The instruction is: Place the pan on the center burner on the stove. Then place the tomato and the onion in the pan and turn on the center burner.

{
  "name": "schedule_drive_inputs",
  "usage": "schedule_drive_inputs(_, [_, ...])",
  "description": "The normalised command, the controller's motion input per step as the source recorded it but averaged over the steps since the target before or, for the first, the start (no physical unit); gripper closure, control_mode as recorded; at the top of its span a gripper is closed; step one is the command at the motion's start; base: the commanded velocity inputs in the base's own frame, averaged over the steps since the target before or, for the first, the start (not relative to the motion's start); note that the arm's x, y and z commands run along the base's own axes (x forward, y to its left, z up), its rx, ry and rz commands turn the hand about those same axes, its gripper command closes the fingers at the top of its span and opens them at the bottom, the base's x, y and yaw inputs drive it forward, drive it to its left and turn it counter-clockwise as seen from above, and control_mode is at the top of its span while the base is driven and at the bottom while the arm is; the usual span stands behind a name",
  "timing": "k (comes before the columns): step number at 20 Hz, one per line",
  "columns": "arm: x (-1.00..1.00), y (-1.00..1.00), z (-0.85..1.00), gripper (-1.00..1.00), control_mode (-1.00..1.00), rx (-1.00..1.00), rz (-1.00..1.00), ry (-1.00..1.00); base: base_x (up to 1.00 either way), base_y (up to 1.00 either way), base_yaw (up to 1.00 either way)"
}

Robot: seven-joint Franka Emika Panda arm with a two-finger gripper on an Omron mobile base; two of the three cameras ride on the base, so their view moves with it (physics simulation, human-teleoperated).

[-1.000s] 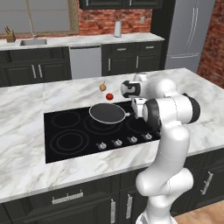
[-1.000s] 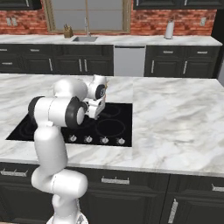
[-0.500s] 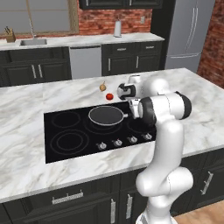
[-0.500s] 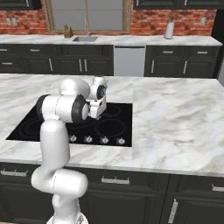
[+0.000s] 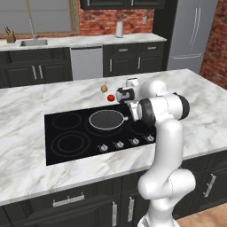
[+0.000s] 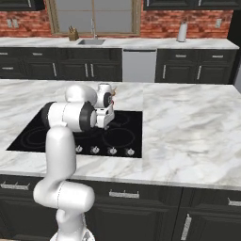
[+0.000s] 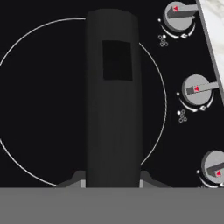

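Observation:
The pan [image 5: 105, 119] is held just above the middle of the stove [image 5: 53, 133], over the center burner, its short black handle [image 7: 113, 109] pointing right. My gripper [image 5: 129, 113] reaches down from above onto that handle. In the hand view the gripper [image 7: 111, 181] is shut on the handle, with a fingertip pressed to each side. The tomato [image 5: 111, 97] and the onion [image 5: 104, 88] lie on the marble counter just behind the stove, apart from the pan and left of my hand.
A row of silver knobs [image 5: 126, 142] runs along the stove's front edge; three of them [image 7: 195, 89] show beside the handle. Smaller burner rings [image 5: 68, 144] lie left of the pan. Marble counter [image 6: 188, 127] stretches to the right.
The hand and the pan have come down slightly toward the cooktop; the grip on the handle is unchanged. The tomato and onion stayed put.

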Motion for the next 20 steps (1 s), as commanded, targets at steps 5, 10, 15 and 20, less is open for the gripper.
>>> schedule_drive_inputs(5, [0.25, 0.0, 0.0, 1.0, -1.0, 0.0, 0.0, 0.01, 0.0, 0.0, 0.0])
schedule_drive_inputs(10, [0.03, 0.02, -0.13, 1.0, -1.0, 0.0, 0.0, 0.04, 0.0, 0.0, 0.0])
schedule_drive_inputs(15, [0.0, 0.06, -0.17, 1.0, -1.0, 0.0, 0.0, 0.05, 0.0, 0.0, 0.0])
schedule_drive_inputs(20, [0.0, 0.03, -0.11, 1.0, -1.0, 0.0, 0.0, 0.04, 0.0, 0.0, 0.0])
